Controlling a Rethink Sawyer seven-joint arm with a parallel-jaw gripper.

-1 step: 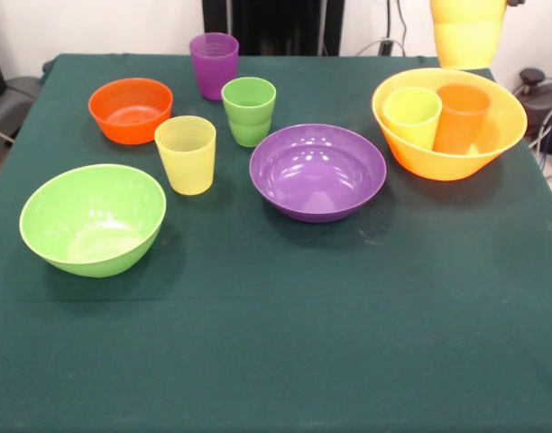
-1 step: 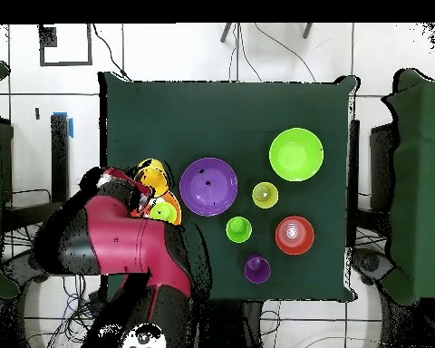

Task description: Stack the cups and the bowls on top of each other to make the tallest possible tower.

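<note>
**Cups and bowls spread across the cloth, arm over the right-hand bowl**

Front view, left to right, all placed against the purple bowl (image 1: 317,171):

- Lime green bowl (image 1: 91,219): well left of the purple bowl and a little nearer the camera, upright, empty.
- Orange bowl (image 1: 130,110): well left and farther back, upright, empty.
- Pale yellow cup (image 1: 186,153): left of the purple bowl, mouth up, between it and the lime green bowl.
- Purple cup (image 1: 213,65): left and far back, close to the table's (image 1: 276,343) far edge.
- Green cup (image 1: 249,110): just behind the purple bowl's left rim, upright, ribbed.
- Purple bowl itself: near mid-table, wide, shallow, empty.
- Yellow-orange bowl (image 1: 447,126): just right of the purple bowl and slightly farther back, rims apart.
- Lime cup (image 1: 411,117) and orange cup (image 1: 461,117): upright side by side inside the yellow-orange bowl.
- Yellow-orange cup (image 1: 467,32): in the air above that bowl, clear of it, top cut off by the frame's edge.

Overhead view: red and black arm (image 2: 121,237) bent at the elbow, forearm stretched over the yellow-orange bowl beside the purple bowl. Gripper (image 2: 140,181) at the arm's end above that bowl; clamped on the yellow-orange cup.
</note>
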